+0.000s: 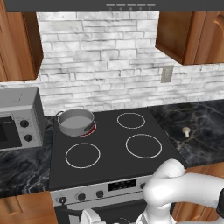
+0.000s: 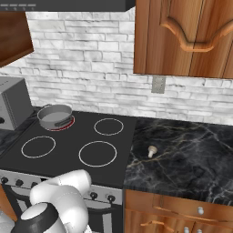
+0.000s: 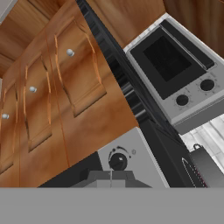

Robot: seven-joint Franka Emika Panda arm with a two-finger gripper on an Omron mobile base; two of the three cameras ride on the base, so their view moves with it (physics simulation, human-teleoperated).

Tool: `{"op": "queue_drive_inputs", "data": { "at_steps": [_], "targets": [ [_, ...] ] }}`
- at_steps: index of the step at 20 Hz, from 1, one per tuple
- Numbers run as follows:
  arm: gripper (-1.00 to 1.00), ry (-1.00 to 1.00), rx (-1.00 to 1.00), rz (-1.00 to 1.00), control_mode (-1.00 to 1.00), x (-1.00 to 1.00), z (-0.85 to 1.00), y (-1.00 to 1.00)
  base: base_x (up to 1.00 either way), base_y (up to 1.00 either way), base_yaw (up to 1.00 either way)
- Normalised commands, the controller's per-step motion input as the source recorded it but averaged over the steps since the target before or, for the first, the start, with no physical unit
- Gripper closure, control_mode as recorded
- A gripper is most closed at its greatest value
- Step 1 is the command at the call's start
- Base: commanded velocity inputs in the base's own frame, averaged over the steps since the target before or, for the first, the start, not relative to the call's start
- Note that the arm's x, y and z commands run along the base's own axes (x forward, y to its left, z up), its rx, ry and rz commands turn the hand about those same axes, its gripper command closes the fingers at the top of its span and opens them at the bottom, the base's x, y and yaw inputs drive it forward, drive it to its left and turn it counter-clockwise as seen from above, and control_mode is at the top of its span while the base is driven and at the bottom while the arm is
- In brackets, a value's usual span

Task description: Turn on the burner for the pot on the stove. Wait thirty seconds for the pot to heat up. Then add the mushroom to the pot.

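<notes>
One black glass stove (image 1: pixel 109 151) with four ring markings: three plain white-outlined rings and one red-tinged burner (image 1: pixel 89 130) at back left. One small round grey steel pot (image 1: pixel 76 121) with two side handles sits on that burner, covering most of it. One tiny pale beige mushroom (image 1: pixel 186 131) stands on the dark marbled bench (image 1: pixel 201 127) right of the stove, well apart from the pot. One grey box oven (image 1: pixel 19 118) with two black knobs sits on the bench left of the stove, near the pot. Silver front panel (image 1: pixel 105 191) carries a dark display and a row of black knobs; exact knob count unclear, arm covers some. The white arm (image 1: pixel 183 188) is folded low in front of the stove, elbow bulging over the panel's right end, wrist dropped below the bench edge. In the hand view the camera is rolled, facing the panel's left end, with one black knob (image 3: pixel 117 162) just above the fingers (image 3: pixel 111 177). Fingers pressed together, holding nothing; contact with the knob cannot be told.
</notes>
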Motion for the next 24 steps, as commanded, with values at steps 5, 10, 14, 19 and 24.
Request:
{"op": "queue_drive_inputs", "data": {
  "at_steps": [5, 10, 14, 19, 24],
  "targets": [
    [1.00, 0.00, 0.00, 0.00, -1.00, 0.00, 0.00, 0.00, 0.00, 0.00, 0.00],
    [1.00, 0.00, 0.00, 0.00, -1.00, 0.00, 0.00, 0.00, 0.00, 0.00, 0.00],
    [1.00, 0.00, 0.00, 0.00, -1.00, 0.00, 0.00, 0.00, 0.00, 0.00, 0.00],
    [1.00, 0.00, 0.00, 0.00, -1.00, 0.00, 0.00, 0.00, 0.00, 0.00, 0.00],
    [1.00, 0.00, 0.00, 0.00, -1.00, 0.00, 0.00, 0.00, 0.00, 0.00, 0.00]
  ]
}}
